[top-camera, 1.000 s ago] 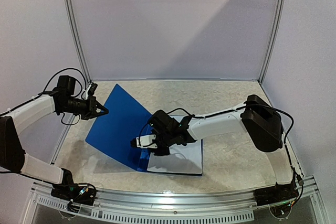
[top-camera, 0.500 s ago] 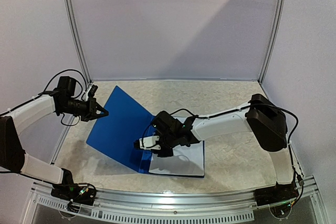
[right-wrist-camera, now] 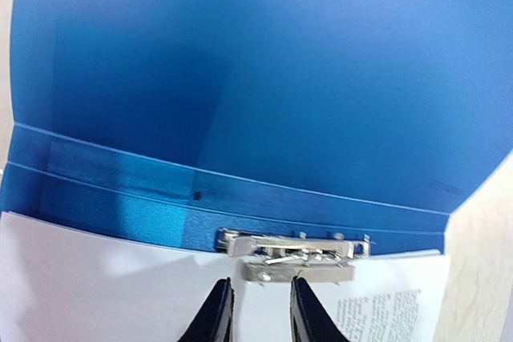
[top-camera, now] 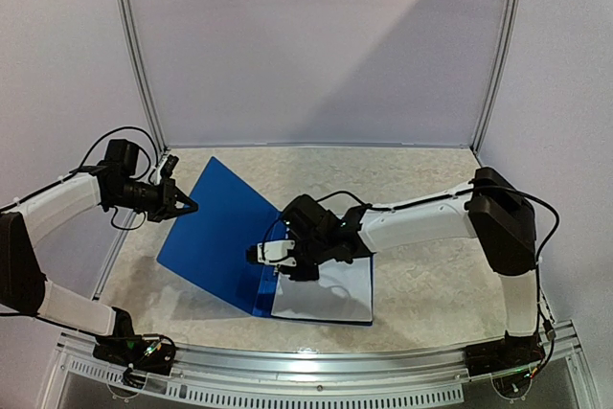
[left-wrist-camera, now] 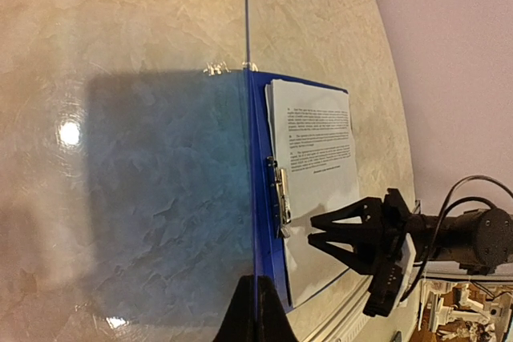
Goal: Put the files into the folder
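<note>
Right gripper (right-wrist-camera: 258, 311): fingers a narrow gap apart with nothing between them; poised over the inner spine of the folder (right-wrist-camera: 240, 78), tips just short of the metal clip (right-wrist-camera: 292, 250) and above the top sheet.
Files (left-wrist-camera: 317, 158): white sheets with blocks of black print, stacked flat on the folder's back panel. One long edge lies against the spine beside the clip. Whether the clip bites on them cannot be told.
Metal clip: silver bar on the folder's inner spine, at the edge of the sheets, directly ahead of the right fingertips.
Folder: royal blue, lying open. Back panel flat on the table (top-camera: 421, 280) under the sheets; front cover lifted and tilted up on the left of the spine.
Left gripper (top-camera: 185, 204): clamped tight on the free outer edge of the folder's lifted cover, holding it off the table; well apart from the right gripper.
Table: pale marbled surface under and around the folder.
</note>
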### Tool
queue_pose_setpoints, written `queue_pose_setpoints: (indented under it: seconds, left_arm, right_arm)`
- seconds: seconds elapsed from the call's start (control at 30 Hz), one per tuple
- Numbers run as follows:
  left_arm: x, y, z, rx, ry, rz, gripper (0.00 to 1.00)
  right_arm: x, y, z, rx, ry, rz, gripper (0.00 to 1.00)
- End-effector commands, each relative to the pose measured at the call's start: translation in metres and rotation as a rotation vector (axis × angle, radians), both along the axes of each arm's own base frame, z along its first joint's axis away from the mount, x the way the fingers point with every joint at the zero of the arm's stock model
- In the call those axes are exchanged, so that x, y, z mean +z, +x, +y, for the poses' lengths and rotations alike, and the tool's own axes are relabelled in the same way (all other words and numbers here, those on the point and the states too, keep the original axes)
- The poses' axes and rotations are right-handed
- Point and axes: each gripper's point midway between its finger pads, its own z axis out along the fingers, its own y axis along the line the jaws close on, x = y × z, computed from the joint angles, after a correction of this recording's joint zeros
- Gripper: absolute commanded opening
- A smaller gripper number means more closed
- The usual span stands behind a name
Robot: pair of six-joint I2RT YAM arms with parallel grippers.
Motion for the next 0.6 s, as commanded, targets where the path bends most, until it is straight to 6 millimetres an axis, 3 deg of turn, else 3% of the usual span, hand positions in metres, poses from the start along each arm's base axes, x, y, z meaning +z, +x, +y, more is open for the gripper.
queue_pose_setpoints:
  seconds: [0.0,0.1,0.17,0.2,0.3,0.4,0.57]
  left_arm:
    - [-0.004,-0.006,-0.001,-0.018,0.005,0.012,0.0]
    - [-0.003,-0.006,-0.001,-0.015,0.006,0.009,0.0]
    - [-0.004,-0.007,-0.002,-0.014,0.001,0.01,0.01]
    - [-0.003,-0.007,-0.002,-0.014,-0.003,0.009,0.04]
    - [0.001,-0.007,-0.004,-0.019,-0.01,-0.006,0.13]
    - [0.004,-0.007,-0.004,-0.023,-0.013,-0.016,0.2]
    - [0.007,-0.009,-0.008,-0.04,-0.031,-0.037,0.32]
  right_arm:
    - [0.043,0.021,-0.011,-0.199,0.105,0.006,0.25]
    - [0.069,0.061,-0.048,-0.501,0.17,0.067,0.26]
    - [0.07,0.086,-0.09,-0.776,0.177,0.184,0.3]
    - [0.064,0.097,-0.121,-0.931,0.16,0.251,0.31]
    - [0.045,0.104,-0.186,-1.269,0.141,0.427,0.31]
    - [0.017,0.093,-0.231,-1.465,0.101,0.508,0.31]
    - [-0.007,0.081,-0.267,-1.6,0.024,0.531,0.24]
